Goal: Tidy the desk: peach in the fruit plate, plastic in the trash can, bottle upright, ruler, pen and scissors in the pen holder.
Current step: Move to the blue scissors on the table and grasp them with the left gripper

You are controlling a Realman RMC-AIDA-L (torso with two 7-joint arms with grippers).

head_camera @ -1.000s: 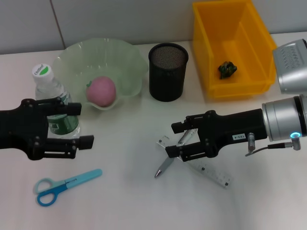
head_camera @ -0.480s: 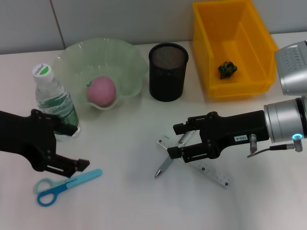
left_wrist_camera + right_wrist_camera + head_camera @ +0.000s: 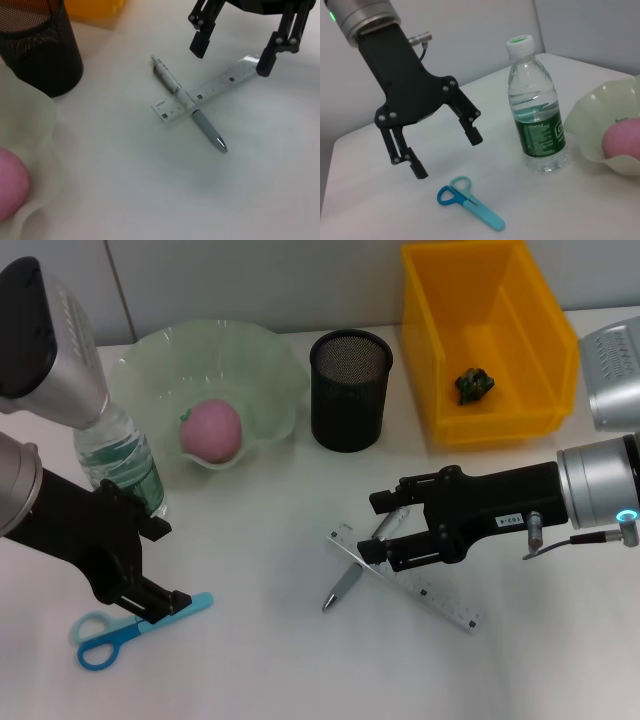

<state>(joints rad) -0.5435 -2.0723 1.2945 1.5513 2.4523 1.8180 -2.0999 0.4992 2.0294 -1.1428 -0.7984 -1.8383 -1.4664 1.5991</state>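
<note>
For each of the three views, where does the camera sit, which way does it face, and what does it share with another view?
Head view: above, looking down at the desk; left claw over the scissors, right claw over the pen and ruler.
Left wrist view: faces across to the right claw, open above pen and ruler.
Right wrist view: faces the open left claw, scissors and upright bottle.
Shared: the head view shows everything; each wrist sees the opposite claw.

Head view downward over desk (image 3: 260, 660), wrist views low, facing inward
</note>
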